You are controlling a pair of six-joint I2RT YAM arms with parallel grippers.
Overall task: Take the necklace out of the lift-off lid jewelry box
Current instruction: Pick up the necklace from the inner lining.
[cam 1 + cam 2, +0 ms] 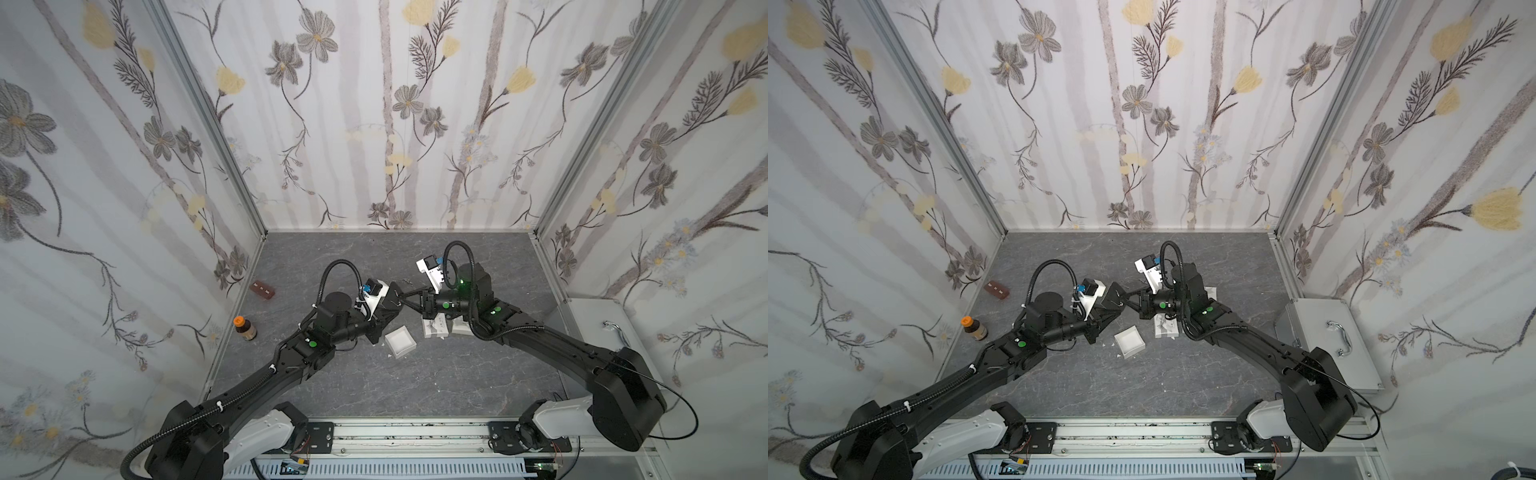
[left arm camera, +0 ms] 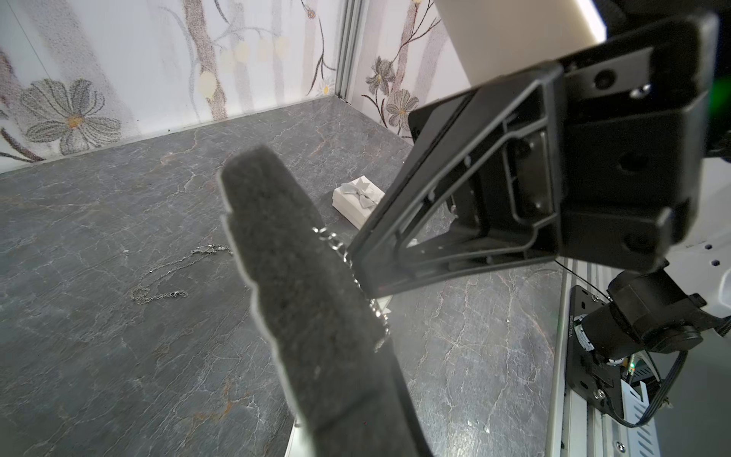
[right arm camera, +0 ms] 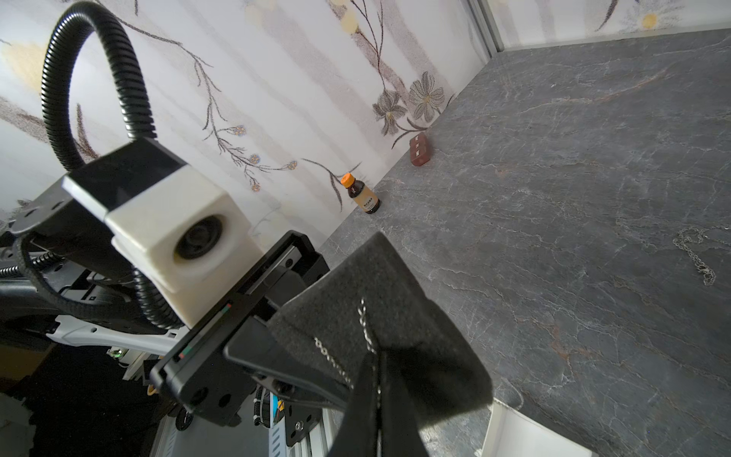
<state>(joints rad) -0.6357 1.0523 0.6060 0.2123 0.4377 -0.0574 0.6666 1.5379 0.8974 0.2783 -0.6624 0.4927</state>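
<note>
A dark grey foam insert carrying a thin silver necklace is held up over the table, and my left gripper is shut on it. My right gripper meets it from the other side. Its jaws are shut on the necklace chain at the foam's edge. In both top views the two grippers touch tip to tip at mid-table. The white jewelry box base sits open below them. Its lid with a grey bow lies beside it.
A second loose chain lies on the grey table behind the grippers. A brown bottle with an orange cap and a reddish-brown block stand near the left wall. A silver metal case sits at the right edge.
</note>
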